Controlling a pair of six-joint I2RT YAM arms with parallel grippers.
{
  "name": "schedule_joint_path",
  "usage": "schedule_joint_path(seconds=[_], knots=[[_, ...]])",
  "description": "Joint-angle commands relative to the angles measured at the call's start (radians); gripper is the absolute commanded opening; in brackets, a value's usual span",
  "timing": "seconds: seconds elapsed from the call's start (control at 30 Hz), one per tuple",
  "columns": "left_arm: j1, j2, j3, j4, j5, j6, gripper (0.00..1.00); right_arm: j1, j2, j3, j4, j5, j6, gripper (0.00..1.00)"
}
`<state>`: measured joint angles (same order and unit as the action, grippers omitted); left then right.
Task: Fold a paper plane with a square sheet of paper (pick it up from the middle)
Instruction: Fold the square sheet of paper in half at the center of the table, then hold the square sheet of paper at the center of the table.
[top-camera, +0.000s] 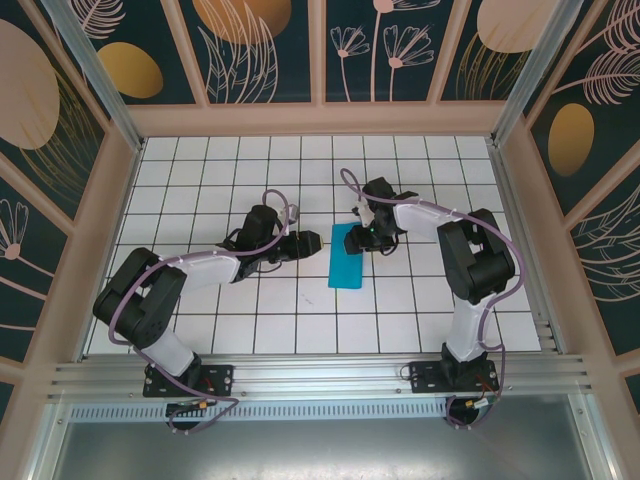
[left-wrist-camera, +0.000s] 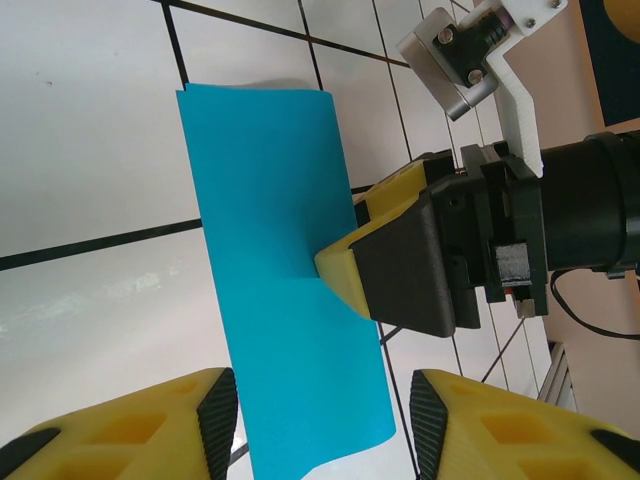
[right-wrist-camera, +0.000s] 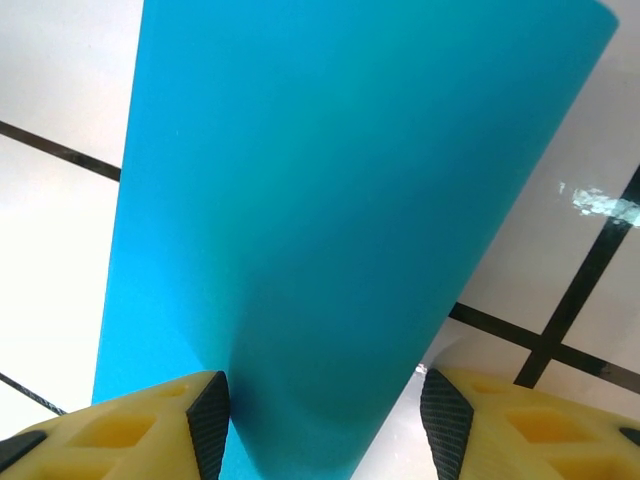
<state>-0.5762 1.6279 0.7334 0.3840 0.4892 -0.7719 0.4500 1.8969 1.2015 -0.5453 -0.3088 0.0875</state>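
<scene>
Worktop (top-camera: 200, 180): white tiles with dark grid lines, walled on three sides.

Sheet of paper (top-camera: 346, 256): bright cyan-blue and unmarked; it lies on the worktop near the centre, between the two arms; its outline from above is an oblong, longer than wide and slightly tilted; I see no dart shape.

Left gripper (top-camera: 312, 242): raised over the tiles just beside the left long edge of the paper; in its own wrist view the jaws stand spread, the black pads (left-wrist-camera: 216, 418) well apart; the near end of the sheet runs into the gap between them; neither pad visibly closes on it.

Right gripper (top-camera: 369, 240): at the far right part of the sheet; in the left wrist view one yellow fingertip (left-wrist-camera: 342, 272) overlaps the right edge of the paper about midway along it, and the second finger sits off the sheet beside that edge; in its own wrist view the jaws are spread, with the paper between them and darker shading down its middle; I cannot tell whether the tip presses the sheet or only touches it.

The two grippers are apart, with the sheet between them.
</scene>
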Motion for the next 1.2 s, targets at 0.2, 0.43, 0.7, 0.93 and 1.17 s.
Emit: schedule_joint_path(seconds=[0.2, 0.43, 0.7, 0.93, 1.17], knots=[[-0.015, 0.033, 0.033, 0.003, -0.006, -0.014, 0.43, -0.007, 0.028, -0.038, 0.007, 0.002, 0.008, 0.58], [-0.032, 0.061, 0.053, 0.019, -0.02, -0.036, 0.43, -0.007, 0.015, -0.045, 0.02, -0.051, -0.02, 0.59], [-0.035, 0.08, 0.073, 0.02, -0.028, -0.057, 0.38, -0.007, 0.038, -0.028, 0.001, -0.042, -0.04, 0.59], [-0.046, 0.135, 0.107, 0.015, -0.034, -0.072, 0.34, -0.007, 0.056, -0.04, 0.006, -0.036, -0.046, 0.59], [-0.077, 0.207, 0.2, -0.053, -0.058, -0.072, 0.27, -0.006, 0.069, -0.044, 0.011, -0.029, -0.043, 0.59]])
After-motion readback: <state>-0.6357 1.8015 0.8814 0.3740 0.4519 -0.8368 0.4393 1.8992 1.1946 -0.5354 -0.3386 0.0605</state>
